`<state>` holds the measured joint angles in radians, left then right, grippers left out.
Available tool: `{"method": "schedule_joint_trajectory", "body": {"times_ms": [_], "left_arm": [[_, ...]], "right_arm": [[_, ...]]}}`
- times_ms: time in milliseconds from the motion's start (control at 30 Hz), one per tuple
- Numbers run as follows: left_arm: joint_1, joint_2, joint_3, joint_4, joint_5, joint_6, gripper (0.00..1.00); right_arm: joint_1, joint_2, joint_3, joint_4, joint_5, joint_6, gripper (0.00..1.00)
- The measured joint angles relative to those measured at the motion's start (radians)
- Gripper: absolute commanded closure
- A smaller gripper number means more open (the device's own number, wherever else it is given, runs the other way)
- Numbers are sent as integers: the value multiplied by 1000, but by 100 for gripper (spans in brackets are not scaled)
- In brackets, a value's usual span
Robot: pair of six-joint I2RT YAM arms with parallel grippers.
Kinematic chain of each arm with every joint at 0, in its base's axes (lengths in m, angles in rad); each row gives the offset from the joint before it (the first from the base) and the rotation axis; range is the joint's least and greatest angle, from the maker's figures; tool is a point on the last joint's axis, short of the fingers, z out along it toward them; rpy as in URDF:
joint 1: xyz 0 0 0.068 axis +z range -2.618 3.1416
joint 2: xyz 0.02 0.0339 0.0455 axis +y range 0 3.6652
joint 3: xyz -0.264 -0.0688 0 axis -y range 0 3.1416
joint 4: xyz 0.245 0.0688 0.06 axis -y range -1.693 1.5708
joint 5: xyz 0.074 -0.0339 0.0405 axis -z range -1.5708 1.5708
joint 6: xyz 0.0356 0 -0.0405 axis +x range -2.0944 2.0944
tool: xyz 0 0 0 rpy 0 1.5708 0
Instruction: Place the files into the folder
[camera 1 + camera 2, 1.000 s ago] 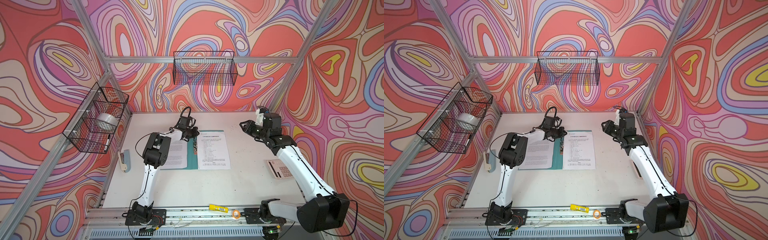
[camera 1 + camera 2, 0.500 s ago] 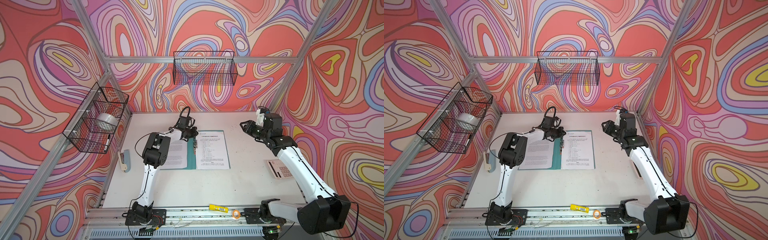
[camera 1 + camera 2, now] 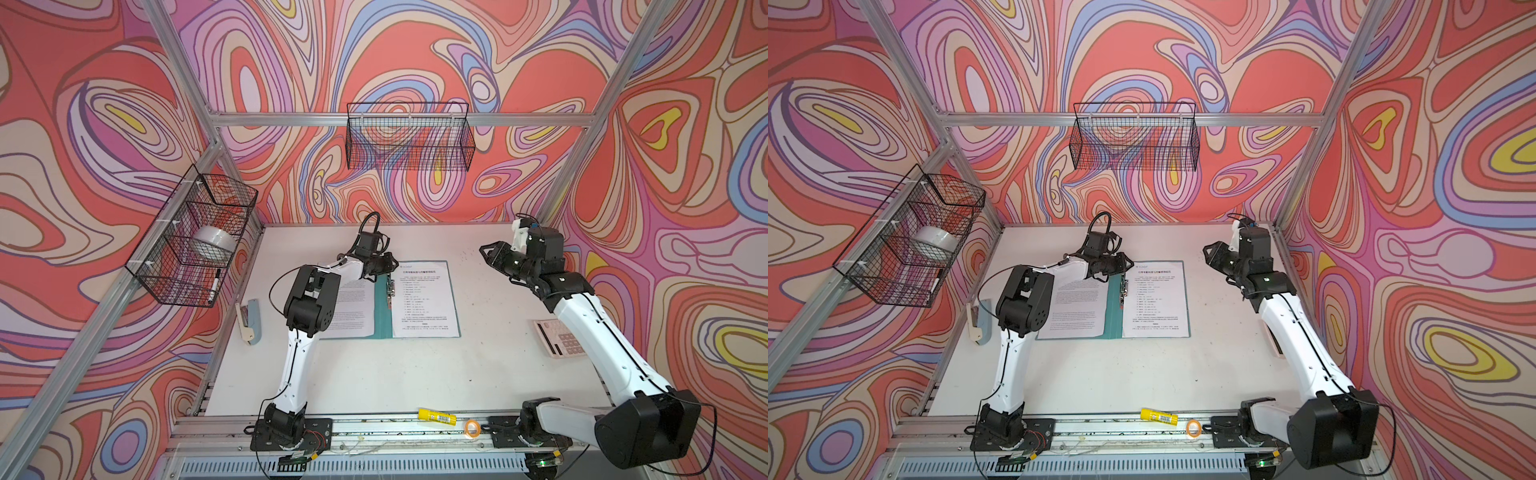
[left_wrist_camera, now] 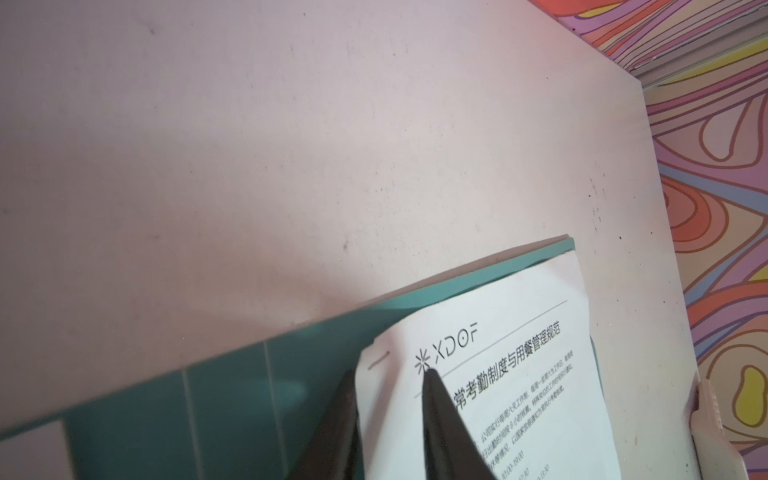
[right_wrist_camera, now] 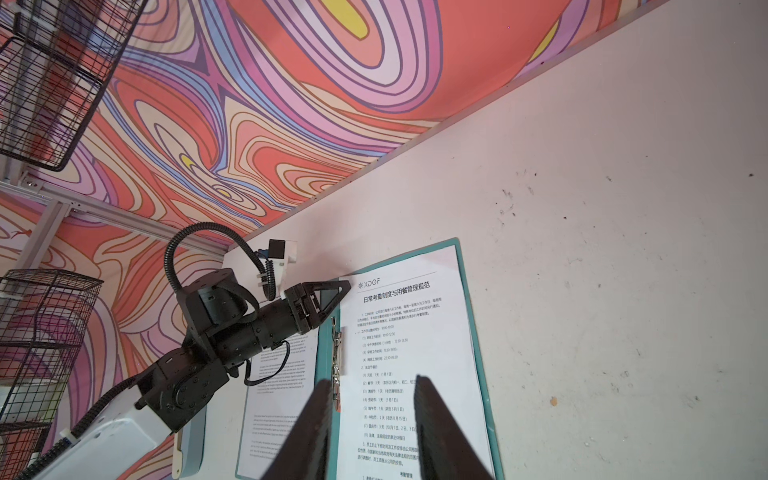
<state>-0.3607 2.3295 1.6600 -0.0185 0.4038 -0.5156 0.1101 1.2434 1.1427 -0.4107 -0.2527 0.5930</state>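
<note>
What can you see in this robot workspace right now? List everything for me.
thin teal rectangular folder: one, teal, open flat mid-table
white printed paper sheets: two showing, white, one on each folder half
small metal clip: one, silver, by the folder's spine
grey-blue stapler: one, grey-blue and cream, left table edge
pale pink calculator: one, pink, right table edge
yellow glue stick: one, yellow, front rail
orange tape ring: one, orange, beside the glue stick
black wire baskets: two, black, back and left walls
white tape roll: one, white, in the left-wall basket
left gripper: one, black, open at the right sheet's corner
right gripper: one, black, open, raised right of the folder
</note>
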Motion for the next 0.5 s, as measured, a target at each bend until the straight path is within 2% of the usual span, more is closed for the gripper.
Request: {"method": "schedule_joint_trajectory", "body": {"times_ms": [500], "left_arm": [[31, -19, 18, -61, -99, 42, 60]], "right_arm": [[0, -13, -8, 0, 0, -2, 64]]}}
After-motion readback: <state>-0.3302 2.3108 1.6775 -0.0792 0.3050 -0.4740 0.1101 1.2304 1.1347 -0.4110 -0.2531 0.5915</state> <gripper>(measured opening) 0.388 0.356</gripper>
